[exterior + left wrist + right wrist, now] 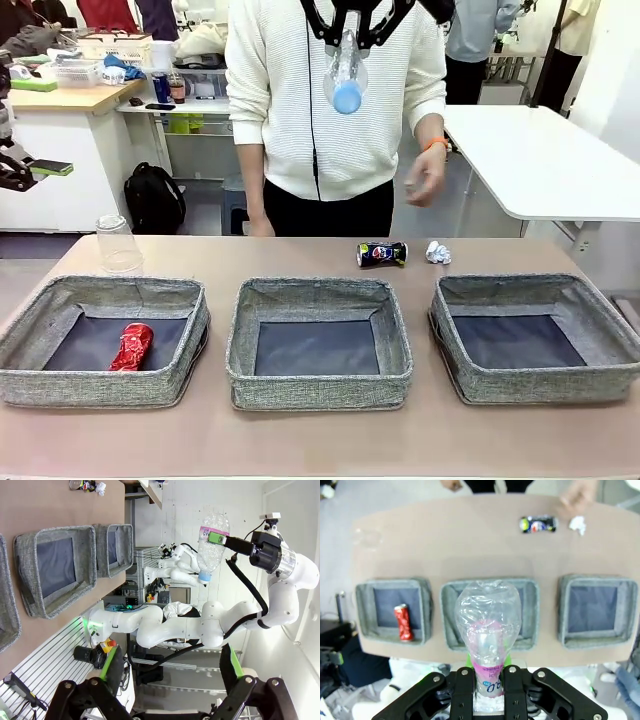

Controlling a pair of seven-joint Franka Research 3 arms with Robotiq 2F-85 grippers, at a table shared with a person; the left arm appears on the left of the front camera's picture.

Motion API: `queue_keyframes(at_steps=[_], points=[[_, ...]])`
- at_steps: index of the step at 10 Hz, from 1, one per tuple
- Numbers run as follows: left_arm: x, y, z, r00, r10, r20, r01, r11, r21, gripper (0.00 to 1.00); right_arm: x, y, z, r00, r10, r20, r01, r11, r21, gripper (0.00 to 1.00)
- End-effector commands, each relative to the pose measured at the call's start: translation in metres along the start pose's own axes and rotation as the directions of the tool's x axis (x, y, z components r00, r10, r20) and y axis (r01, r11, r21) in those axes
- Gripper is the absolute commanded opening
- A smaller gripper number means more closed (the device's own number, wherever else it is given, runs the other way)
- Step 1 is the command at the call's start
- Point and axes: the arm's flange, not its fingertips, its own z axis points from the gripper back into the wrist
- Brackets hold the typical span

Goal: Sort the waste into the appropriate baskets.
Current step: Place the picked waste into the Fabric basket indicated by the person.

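My right gripper (347, 22) hangs high over the table, shut on a clear plastic bottle (346, 72) with its blue cap pointing toward the front camera. In the right wrist view the bottle (489, 622) sits over the middle basket (448, 617). A crushed red can (131, 346) lies in the left basket (100, 388). The middle basket (320, 392) and the right basket (540, 386) hold nothing. Behind them on the table lie a crushed dark-blue can (382, 254) and a white paper wad (438, 252). A clear cup (118, 245) stands upside down at the far left. My left gripper (170, 680) is open and holds nothing.
A person in a white sweater stands at the far edge, one hand (428, 180) raised above the paper wad. The left wrist view looks sideways at the right arm holding the bottle (212, 545) in the air. A white table (540, 160) stands behind at right.
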Motion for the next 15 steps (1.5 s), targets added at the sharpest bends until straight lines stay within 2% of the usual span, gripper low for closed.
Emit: queue_keyframes(at_steps=[1, 12, 13, 14, 15], points=[[-0.002, 0.001, 0.002, 1.000, -0.021, -0.012, 0.021, 1.000, 0.002, 1.00, -0.002, 0.000, 0.001, 1.000, 0.001, -0.005, -0.001, 1.000, 0.005, 0.19], [-0.002, 0.001, 0.002, 1.000, -0.021, -0.012, 0.021, 1.000, 0.002, 1.00, 0.000, 0.000, 0.000, 1.000, 0.000, 0.000, 0.000, 1.000, 0.000, 0.19], [-0.002, 0.001, 0.002, 1.000, -0.021, -0.012, 0.021, 1.000, 0.002, 1.00, 0.002, -0.032, -0.015, 0.997, 0.033, -0.065, -0.036, 0.998, -0.042, 0.19], [-0.002, 0.001, 0.002, 1.000, -0.021, -0.012, 0.021, 1.000, 0.002, 1.00, 0.001, -0.079, -0.036, 0.980, 0.115, -0.162, -0.119, 0.993, -0.010, 0.19], [-0.002, 0.001, 0.002, 1.000, -0.021, -0.012, 0.021, 1.000, 0.002, 1.00, -0.007, -0.128, -0.053, 0.964, 0.151, -0.221, -0.152, 0.988, 0.014, 0.19]])
